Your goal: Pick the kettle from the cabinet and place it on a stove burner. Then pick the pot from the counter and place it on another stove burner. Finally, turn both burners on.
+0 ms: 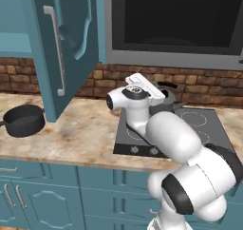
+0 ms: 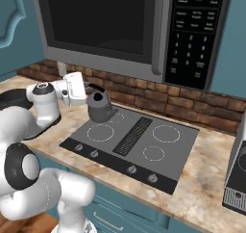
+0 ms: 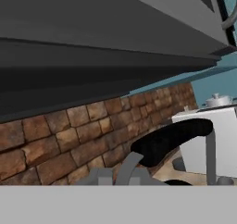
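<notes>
Gripping the kettle [image 2: 100,107], the gripper [image 2: 86,96] hovers above the cooktop [image 2: 144,150].

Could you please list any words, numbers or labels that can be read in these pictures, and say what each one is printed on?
No words can be read with certainty.
Microwave control panel: rows of small white button labels too small and blurred to quote, and keypad digits 0 to 9.
Stove knobs: no legible markings.
Kettle, pot, cabinet door: no lettering visible.
</notes>
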